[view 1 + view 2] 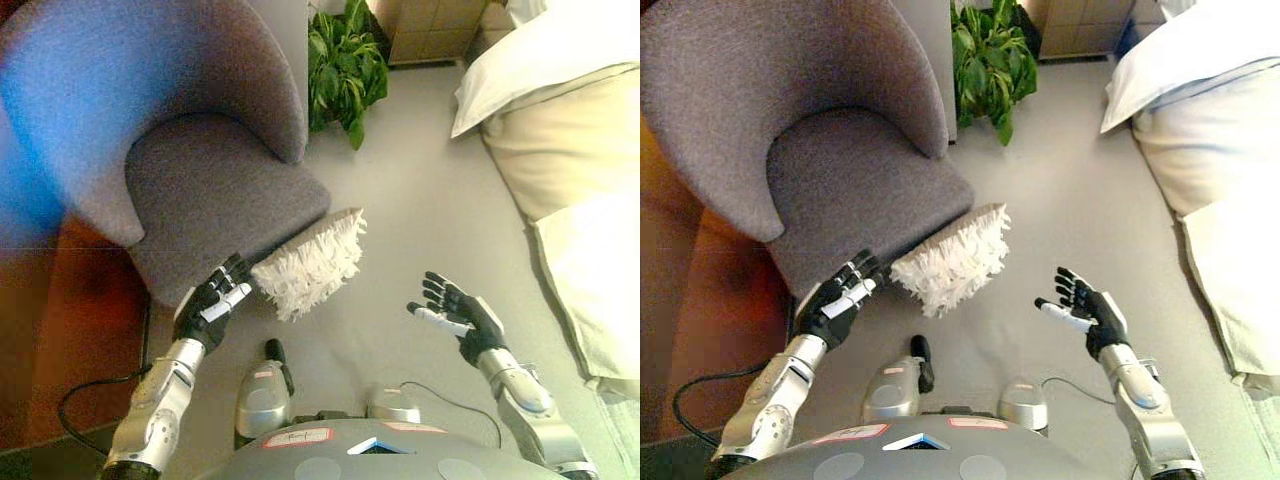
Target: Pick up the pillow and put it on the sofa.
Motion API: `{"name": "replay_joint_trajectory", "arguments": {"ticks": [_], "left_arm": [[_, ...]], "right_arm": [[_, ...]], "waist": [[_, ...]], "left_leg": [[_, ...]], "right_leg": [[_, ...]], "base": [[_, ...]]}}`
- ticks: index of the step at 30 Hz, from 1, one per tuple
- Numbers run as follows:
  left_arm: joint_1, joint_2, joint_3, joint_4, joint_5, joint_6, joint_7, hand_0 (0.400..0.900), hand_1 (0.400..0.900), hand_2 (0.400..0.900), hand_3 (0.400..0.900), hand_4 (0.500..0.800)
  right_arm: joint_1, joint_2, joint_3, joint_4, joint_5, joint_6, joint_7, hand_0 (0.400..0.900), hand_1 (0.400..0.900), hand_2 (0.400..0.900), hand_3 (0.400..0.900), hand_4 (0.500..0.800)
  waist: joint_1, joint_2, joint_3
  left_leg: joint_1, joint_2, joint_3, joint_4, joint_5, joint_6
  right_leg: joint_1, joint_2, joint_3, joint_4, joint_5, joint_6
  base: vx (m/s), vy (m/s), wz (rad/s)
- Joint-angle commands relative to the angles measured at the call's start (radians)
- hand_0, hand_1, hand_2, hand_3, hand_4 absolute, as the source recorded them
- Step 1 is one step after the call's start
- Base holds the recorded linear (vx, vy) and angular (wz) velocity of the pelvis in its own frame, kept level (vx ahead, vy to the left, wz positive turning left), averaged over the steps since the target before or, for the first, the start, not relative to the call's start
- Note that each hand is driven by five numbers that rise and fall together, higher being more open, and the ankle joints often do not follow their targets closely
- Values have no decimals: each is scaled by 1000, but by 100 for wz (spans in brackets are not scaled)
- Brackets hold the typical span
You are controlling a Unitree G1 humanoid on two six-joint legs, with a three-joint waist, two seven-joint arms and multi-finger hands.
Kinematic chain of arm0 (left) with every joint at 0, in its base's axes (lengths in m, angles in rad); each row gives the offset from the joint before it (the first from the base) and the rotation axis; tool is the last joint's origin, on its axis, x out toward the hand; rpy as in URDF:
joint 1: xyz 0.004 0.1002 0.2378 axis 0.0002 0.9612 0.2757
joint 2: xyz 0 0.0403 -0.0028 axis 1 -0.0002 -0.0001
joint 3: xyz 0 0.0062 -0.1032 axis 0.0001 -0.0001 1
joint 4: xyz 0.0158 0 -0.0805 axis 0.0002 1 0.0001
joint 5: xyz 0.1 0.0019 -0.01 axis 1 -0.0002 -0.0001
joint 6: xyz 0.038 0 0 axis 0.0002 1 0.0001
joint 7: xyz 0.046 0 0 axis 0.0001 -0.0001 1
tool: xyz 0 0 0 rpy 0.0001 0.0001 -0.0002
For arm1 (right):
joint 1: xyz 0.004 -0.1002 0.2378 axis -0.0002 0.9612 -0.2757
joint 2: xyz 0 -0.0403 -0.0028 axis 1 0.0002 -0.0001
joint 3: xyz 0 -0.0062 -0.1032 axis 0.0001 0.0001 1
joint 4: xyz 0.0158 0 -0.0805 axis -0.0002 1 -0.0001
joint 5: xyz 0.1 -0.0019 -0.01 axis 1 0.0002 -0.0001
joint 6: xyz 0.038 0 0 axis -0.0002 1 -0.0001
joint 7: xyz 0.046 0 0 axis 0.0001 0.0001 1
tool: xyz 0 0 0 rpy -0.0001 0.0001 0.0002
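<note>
Basically barely started: pillow (pixel 312 262) leans on the sofa (pixel 215 195), left hand (pixel 213 300) spread touching it, right hand (pixel 457 313) spread, apart.

White shaggy pillow (pixel 952 264) on floor against grey sofa (pixel 810 130), btwn open hands.

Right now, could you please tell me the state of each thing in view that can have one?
Pillow: white and shaggy, leaning against the front edge of the armchair seat, not lifted.
Armchair: grey, upright, its seat holds nothing.
Left hand: open, fingers straight, by the pillow's left end.
Right hand: open, palm inward, apart from the pillow.
Potted plant: upright on the floor.
Bed: covered with light bedding.
</note>
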Motion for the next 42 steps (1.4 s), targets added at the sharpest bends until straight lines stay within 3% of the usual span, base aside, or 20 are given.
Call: {"name": "replay_joint_trajectory", "arguments": {"ticks": [1, 4, 7, 9, 13, 17, 20, 24, 26, 28, 31, 34, 37, 42], "left_arm": [[3, 38, 14, -90, 7, -76, -21, 900, 900, 900, 900, 800], [-13, 42, 19, -96, -3, -55, -23, 900, 900, 900, 900, 800], [-23, 47, 13, -105, 8, -47, -15, 900, 900, 900, 900, 800], [-36, 55, 1, -101, 8, -52, -20, 900, 900, 900, 900, 800], [-50, 63, -25, -98, 8, -68, -5, 900, 900, 900, 900, 800], [-52, 62, -31, -120, 6, -60, 6, 900, 900, 900, 900, 800], [-44, 62, -26, -126, 5, -58, 17, 900, 900, 900, 900, 800], [-50, 57, -15, -88, 7, -59, 11, 900, 900, 900, 900, 800], [-46, 51, 0, -91, -12, -40, 7, 900, 900, 900, 900, 800], [-32, 47, 12, -101, -5, -29, -9, 900, 900, 900, 900, 800], [-12, 41, 25, -118, -25, -28, 14, 900, 900, 900, 900, 800], [-12, 47, 31, -121, -52, -39, -2, 900, 900, 900, 900, 800], [-53, 54, 2, -100, -40, -49, -47, 900, 900, 900, 900, 800], [-129, 114, -31, -84, -57, -38, -66, 900, 900, 900, 900, 800]], "right_arm": [[-40, -3, -11, -80, 0, -68, -64, 900, 900, 900, 900, 800], [-35, 7, -1, -76, -20, -82, -87, 900, 900, 900, 900, 800], [-23, 8, -11, -65, -25, -102, -93, 900, 900, 900, 900, 800], [-18, 7, -19, -58, -10, -129, -93, 900, 900, 900, 900, 800], [-28, 0, -24, -58, 5, -143, -108, 900, 900, 900, 900, 800], [-41, -8, -29, -65, 0, -126, -104, 900, 900, 900, 900, 800], [-48, -17, -24, -64, -8, -115, -105, 900, 900, 900, 900, 800], [-49, -25, -26, -24, -15, -93, -81, 900, 900, 900, 900, 800], [-48, -34, -28, -31, -26, -46, -57, 900, 900, 900, 900, 800], [-43, -49, -25, -25, -107, -48, -43, 900, 900, 900, 900, 800], [-42, -95, -25, -30, -241, -53, -47, 900, 900, 900, 900, 800], [-47, -155, -35, -42, -386, -44, -53, 900, 900, 900, 900, 800], [-58, -201, -37, -7, -529, -23, -93, 900, 900, 900, 900, 800], [-155, -311, 19, 22, -819, -19, -124, 900, 900, 900, 900, 800]], "waist": [[8, 41, -61], [-14, 59, -60], [-40, 62, -62], [-55, 63, -61], [-78, 53, -51], [-101, 24, -52], [-111, 13, -52], [-119, 9, -63], [-124, 8, -76], [-131, 8, -88], [-135, 17, -97], [-127, 23, -92], [-125, 22, -73], [-121, 29, -25]], "left_leg": [[9, -2, -52, -137, 25, 32], [63, -18, -57, -166, 21, 32], [104, -30, -66, -185, 12, 29], [123, -35, -84, -190, 2, 27], [146, -36, -94, -186, -19, 17], [179, -38, -110, -175, -67, -7], [204, -34, -124, -167, -101, -19], [235, -4, -130, -160, -110, -30], [258, 22, -114, -163, -106, -44], [285, 58, -103, -159, -103, -63], [306, 102, -108, -156, -71, -86], [257, 132, -98, -100, 6, -105], [190, 162, -42, -114, 36, -129], [154, 149, -66, -126, -8, -122]], "right_leg": [[-19, 24, -8, 290, 289, 17], [-111, 52, -27, 329, 247, -15], [-135, 76, -39, 239, 233, -21], [-156, 77, -27, 162, 269, -18], [-190, 41, -6, 39, 343, 0], [-221, -27, 26, -220, 430, 29], [-227, -46, 37, -306, 503, 53], [-189, -24, 35, -341, 463, 49], [-170, -14, 26, -353, 450, 49], [-151, 17, 34, -357, 414, 40], [-128, 64, 45, -372, 376, 28], [-93, 97, 31, -396, 350, 2], [-79, 86, -34, -398, 336, 8], [-157, 33, -64, -348, 357, 35]], "base": [[214, 315, 20], [190, 189, 31], [172, 14, 48], [147, -86, 51], [139, -111, 38], [204, -181, 40], [238, -222, 39], [214, -209, 32], [200, -219, 21], [195, -196, 20], [140, -169, 6], [80, -119, 17], [6, -44, 62], [-27, -40, 40]]}}
